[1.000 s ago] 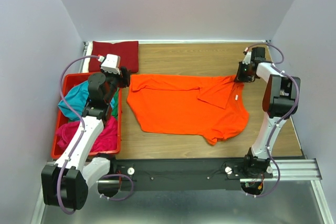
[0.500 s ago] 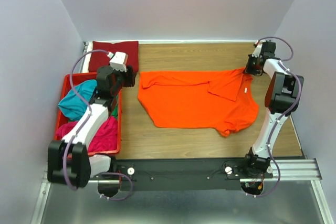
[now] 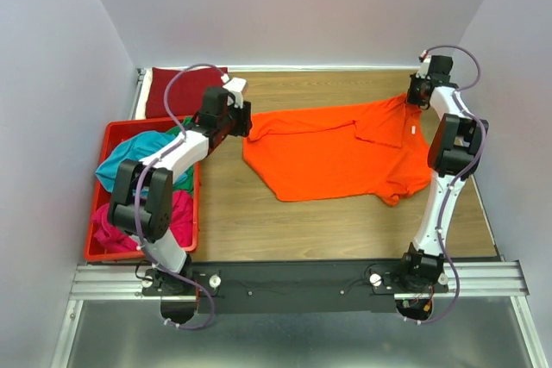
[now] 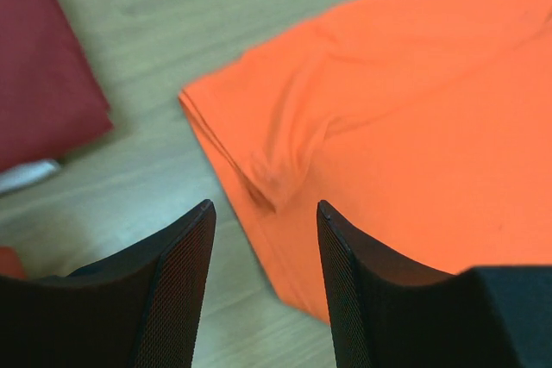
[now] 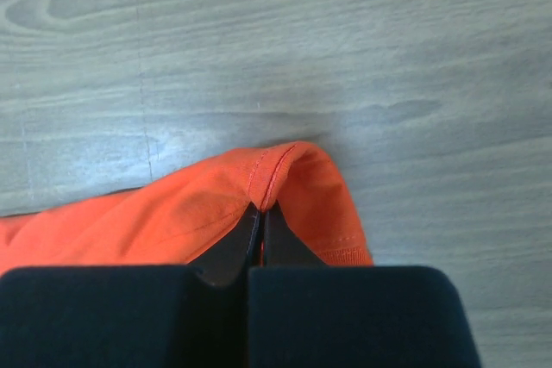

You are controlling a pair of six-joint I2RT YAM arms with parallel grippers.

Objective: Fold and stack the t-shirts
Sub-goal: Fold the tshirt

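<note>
Spanning the whole view, the wooden desk [image 3: 328, 221] carries 1 orange t-shirt [image 3: 336, 157], spread loosely and rumpled from the centre out toward 2 o'clock. At 9 o'clock sits a red crate [image 3: 196, 213] heaped with a teal tee [image 3: 129, 161] and a magenta tee [image 3: 105, 220]. At 11 o'clock a dark red tee [image 3: 164, 92] lies folded flat in the far corner.

The right claw [image 5: 261, 213], out at 1 o'clock, is pinched fully together on a shoulder fold [image 5: 276, 170] of the orange t-shirt, with cloth bulging on both sides of the jaws. The left claw [image 4: 263, 208] hangs partly open just above the shirt's bottom hem at its 9 o'clock end and grips nothing. The hem corner is bunched into a small ridge right under the gap.

The risks look like these:
- The right claw's bite is narrow, so a hard pull could slip the shoulder free.
- If the left claw comes down off the ridge, it may catch only 1 layer, or bare wood.
- With only 1 end held, any tug would drag and skew the shirt instead of flattening it.
- The bottom hem lies near the dark red tee, and a sweep toward 11 o'clock could disturb that finished fold.
</note>
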